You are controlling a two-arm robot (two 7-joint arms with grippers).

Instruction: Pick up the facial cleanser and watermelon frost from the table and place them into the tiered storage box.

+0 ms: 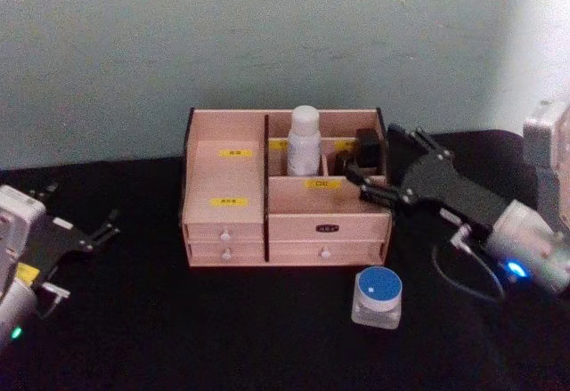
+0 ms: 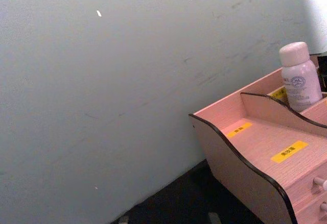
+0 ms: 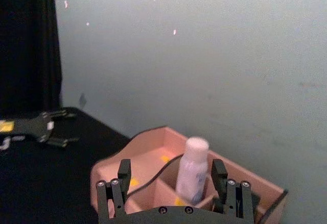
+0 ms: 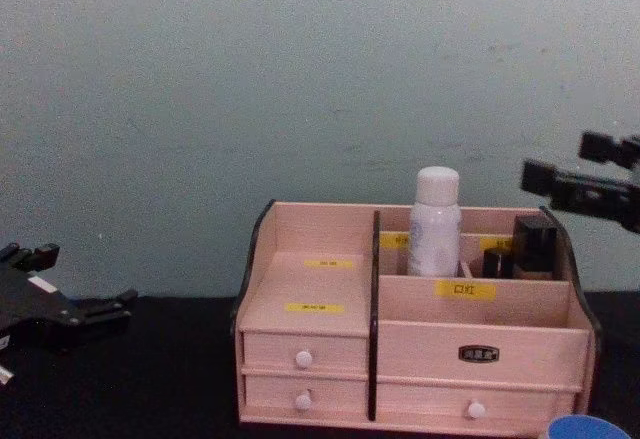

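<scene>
The tiered storage box (image 1: 223,182) (image 4: 310,279) (image 2: 255,142) (image 3: 153,152) stands at mid-table. A white bottle with a pale cap (image 1: 303,142) (image 4: 434,221) (image 2: 299,78) (image 3: 193,170), seemingly the watermelon frost, stands upright in its rear middle compartment. A round jar with a blue lid (image 1: 378,296) (image 4: 588,427), seemingly the facial cleanser, sits on the table in front of the box's right end. My right gripper (image 1: 361,183) (image 3: 171,183) (image 4: 566,165) hovers open and empty above the box's right end, a short way from the bottle. My left gripper (image 1: 82,210) (image 4: 72,284) rests open at the table's left.
Black items (image 1: 367,148) (image 4: 534,245) stand in the box's rear right compartment, just below my right gripper. The table has a black cloth (image 1: 267,329), and a pale wall (image 1: 267,35) rises close behind the box. A cable (image 1: 463,280) loops by my right wrist.
</scene>
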